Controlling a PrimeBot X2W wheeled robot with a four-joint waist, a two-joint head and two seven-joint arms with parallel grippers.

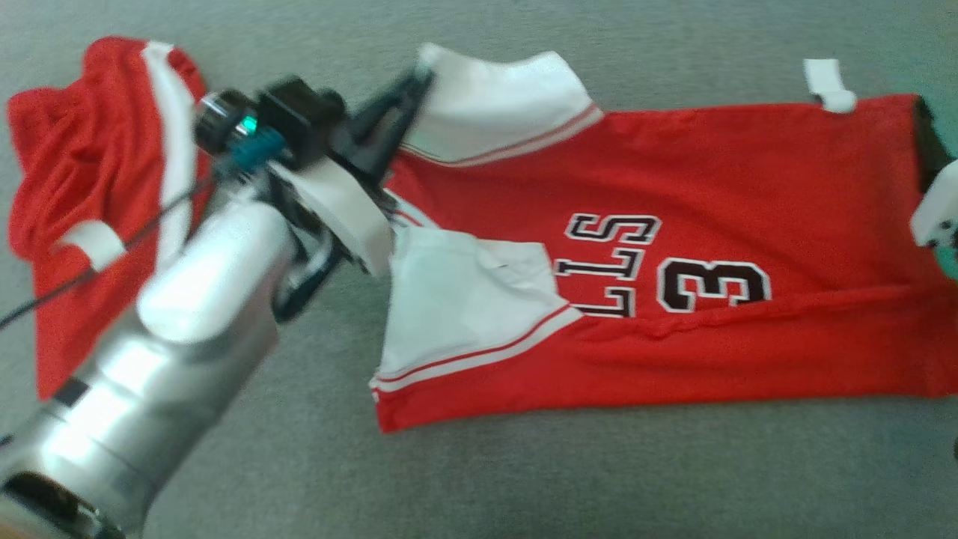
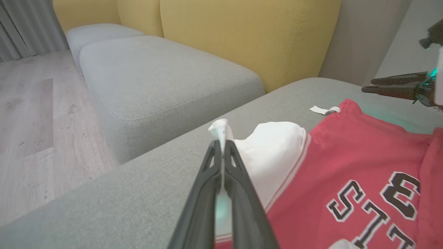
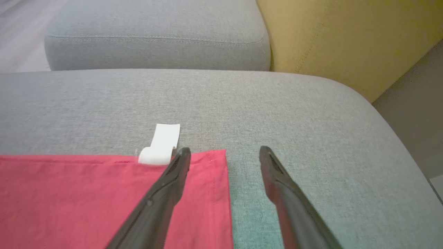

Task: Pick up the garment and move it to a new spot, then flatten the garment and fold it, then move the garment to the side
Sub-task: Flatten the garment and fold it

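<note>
A red jersey (image 1: pixel 711 187) with white sleeves and black lettering lies spread across the grey sofa cushion (image 1: pixel 524 479). My left gripper (image 1: pixel 423 78) is shut on the tip of its far white sleeve (image 1: pixel 501 105). In the left wrist view the left gripper (image 2: pixel 221 143) pinches a peak of the white sleeve (image 2: pixel 273 148) up off the cushion. My right gripper (image 3: pixel 225 154) is open over the jersey's (image 3: pixel 86 193) far hem corner: one finger lies over the red cloth, the other over bare cushion. A white tag (image 3: pixel 162 143) sticks out beside it.
A second red garment with a white stripe (image 1: pixel 82 150) lies crumpled at the far left of the cushion. A yellow backrest (image 2: pixel 242 34) rises behind. A neighbouring grey cushion (image 2: pixel 155 76) and wooden floor (image 2: pixel 27 121) lie beyond the edge.
</note>
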